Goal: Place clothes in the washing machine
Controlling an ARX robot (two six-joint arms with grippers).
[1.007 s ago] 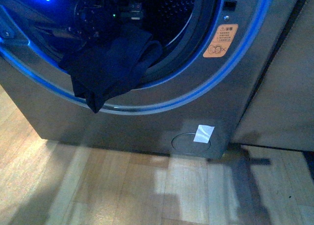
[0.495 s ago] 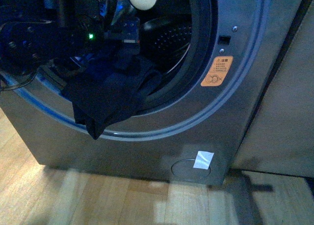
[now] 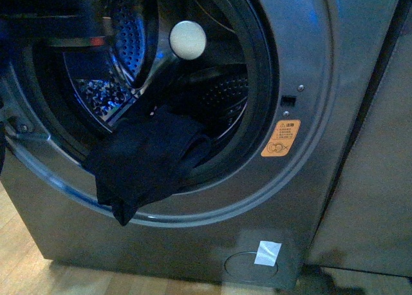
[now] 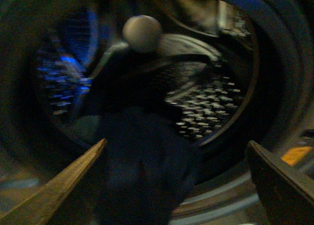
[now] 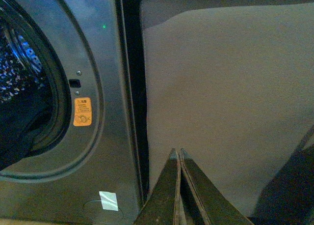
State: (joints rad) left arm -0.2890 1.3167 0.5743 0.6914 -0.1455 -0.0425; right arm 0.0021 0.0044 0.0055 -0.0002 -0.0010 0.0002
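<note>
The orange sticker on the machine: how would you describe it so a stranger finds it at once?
Start at the dark grey metallic washing machine and its big round porthole. On the grey front panel beside the porthole, under a small black square latch hole, sits the small orange warning sticker. It is the only orange thing there; the label further down is white.

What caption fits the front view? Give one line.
Dark garment draped over the rim of the washing machine, half inside the drum.

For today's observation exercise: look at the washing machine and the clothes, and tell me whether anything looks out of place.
Yes. The dark clothes are only partly inside the washing machine: they drape over the lower rim of the round opening, with a corner hanging down outside the front. The door could not close on them like this.
</note>
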